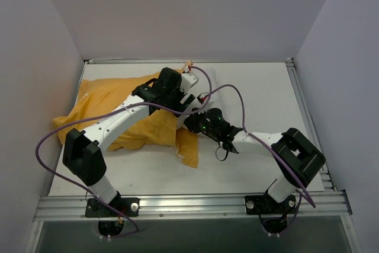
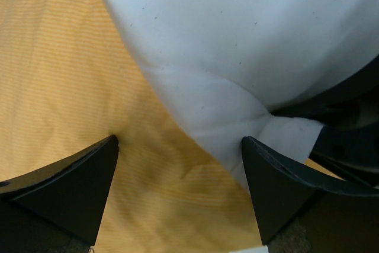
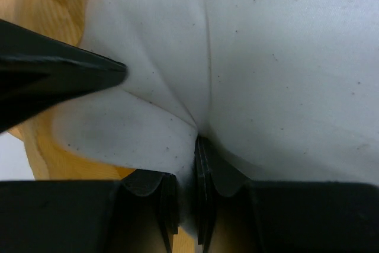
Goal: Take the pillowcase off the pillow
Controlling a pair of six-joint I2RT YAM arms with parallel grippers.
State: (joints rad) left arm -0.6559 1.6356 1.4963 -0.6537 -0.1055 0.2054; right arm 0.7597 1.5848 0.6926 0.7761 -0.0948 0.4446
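Observation:
The orange-yellow pillowcase (image 1: 100,102) lies bunched on the left half of the table, with a flap hanging out near the middle. The white pillow (image 2: 249,39) sticks out of its open end; in the top view the arms mostly hide it. My left gripper (image 2: 179,140) is open, its fingers (image 2: 83,188) pressed down astride the pillowcase's edge (image 2: 89,75) where it meets the pillow. My right gripper (image 3: 188,152) is shut on a pinched fold of the white pillow (image 3: 278,69). The two grippers sit close together (image 1: 189,108).
White walls enclose the table on the left, back and right. An aluminium rail (image 1: 189,205) runs along the near edge. Purple cables (image 1: 237,96) loop over both arms. The left gripper's finger (image 3: 59,75) shows close beside the right gripper.

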